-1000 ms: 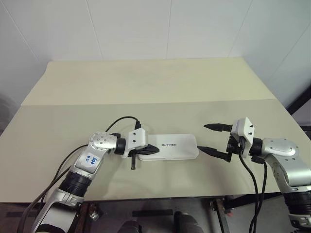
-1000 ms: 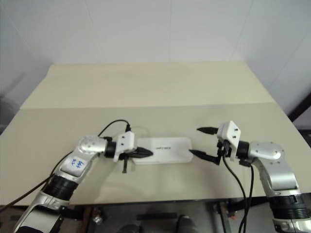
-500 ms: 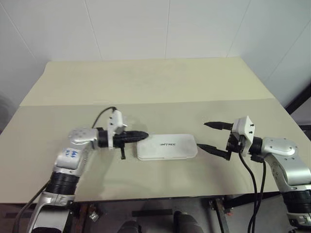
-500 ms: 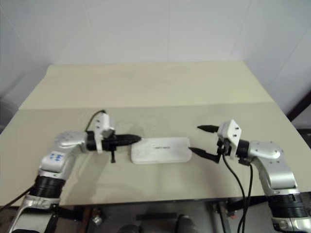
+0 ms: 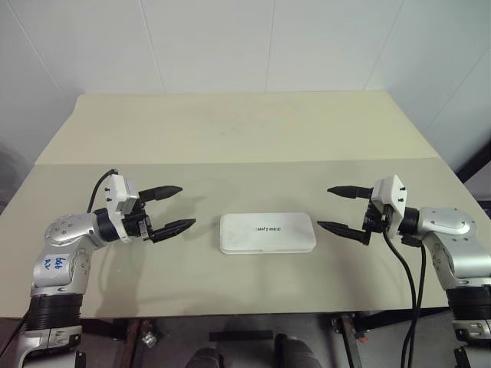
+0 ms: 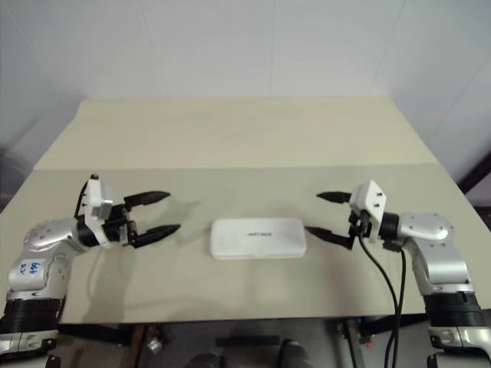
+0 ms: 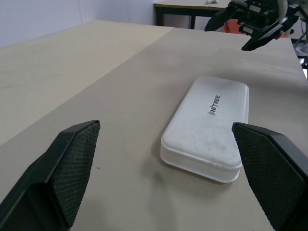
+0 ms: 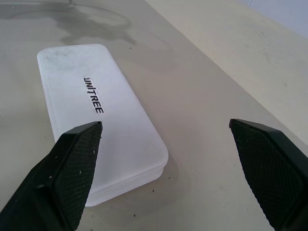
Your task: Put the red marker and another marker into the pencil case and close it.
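On beige tabletop [image 5: 253, 146], closed white hard-plastic rounded pencil case [image 5: 267, 232] between wide-spread left gripper [image 5: 170, 207] and right gripper [image 5: 337, 208]; best left undisturbed.

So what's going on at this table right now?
A two-armed robot faces a beige table with a white pencil case lying shut in the middle. The left hand and right hand sit open on either side of the case, both clear of it. Neither holds anything.
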Robot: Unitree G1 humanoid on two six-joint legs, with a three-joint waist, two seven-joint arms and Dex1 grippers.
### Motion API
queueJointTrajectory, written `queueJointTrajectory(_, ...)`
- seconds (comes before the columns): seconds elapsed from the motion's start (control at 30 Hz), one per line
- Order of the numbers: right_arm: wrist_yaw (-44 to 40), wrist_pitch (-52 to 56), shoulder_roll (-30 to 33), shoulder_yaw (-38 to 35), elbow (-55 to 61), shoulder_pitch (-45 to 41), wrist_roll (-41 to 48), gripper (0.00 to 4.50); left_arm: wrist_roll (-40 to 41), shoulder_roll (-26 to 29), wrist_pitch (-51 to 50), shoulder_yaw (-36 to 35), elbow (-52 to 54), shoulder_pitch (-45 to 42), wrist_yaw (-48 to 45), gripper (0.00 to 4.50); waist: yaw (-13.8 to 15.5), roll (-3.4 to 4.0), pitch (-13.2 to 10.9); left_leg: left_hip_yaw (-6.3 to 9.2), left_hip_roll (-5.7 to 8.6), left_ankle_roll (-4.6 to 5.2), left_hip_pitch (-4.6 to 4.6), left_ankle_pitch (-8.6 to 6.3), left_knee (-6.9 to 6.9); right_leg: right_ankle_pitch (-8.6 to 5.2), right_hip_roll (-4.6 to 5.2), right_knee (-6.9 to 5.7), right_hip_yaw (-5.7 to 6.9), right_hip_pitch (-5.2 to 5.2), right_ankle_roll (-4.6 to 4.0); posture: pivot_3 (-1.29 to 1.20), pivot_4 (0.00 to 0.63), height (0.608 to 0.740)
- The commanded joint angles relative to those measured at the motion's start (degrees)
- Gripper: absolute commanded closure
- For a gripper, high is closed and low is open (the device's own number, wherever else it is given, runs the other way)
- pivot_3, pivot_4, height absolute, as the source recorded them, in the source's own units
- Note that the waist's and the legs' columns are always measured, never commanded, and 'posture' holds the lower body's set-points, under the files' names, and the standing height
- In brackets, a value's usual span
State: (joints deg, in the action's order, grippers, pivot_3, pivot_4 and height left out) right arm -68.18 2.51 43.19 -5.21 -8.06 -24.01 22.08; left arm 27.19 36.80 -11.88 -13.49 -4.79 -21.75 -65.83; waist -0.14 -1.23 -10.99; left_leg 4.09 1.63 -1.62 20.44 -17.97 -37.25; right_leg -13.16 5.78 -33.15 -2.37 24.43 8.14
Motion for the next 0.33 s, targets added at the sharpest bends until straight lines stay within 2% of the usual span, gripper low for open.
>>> queueJointTrajectory(0.03, 0.07, -0.91, 2.53, -3.98, 1.45, 1.26, 0.83, 0.0, 0.62, 0.27, 2.11, -0.03, 0.46, -1.0, -0.36, 0.03, -0.01, 0.0, 0.0, 0.0, 0.0, 0.0, 0.0, 0.0, 0.02, 0.0, 0.0, 0.0, 0.0, 0.01, 0.0, 0.0, 0.15, 0.74)
queueJointTrajectory(0.33, -0.19, -1.91, 5.57, -5.96, 2.47, 5.16, 0.03, 0.0, -1.04, 1.29, 4.93, 0.31, -1.27, -1.58, 0.77, 0.03, -0.26, 0.0, 0.0, -0.07, -0.03, 0.0, -0.04, 0.0, 0.02, 0.0, -0.03, -0.06, -0.03, 0.01, 0.0, 0.0, 0.15, 0.74)
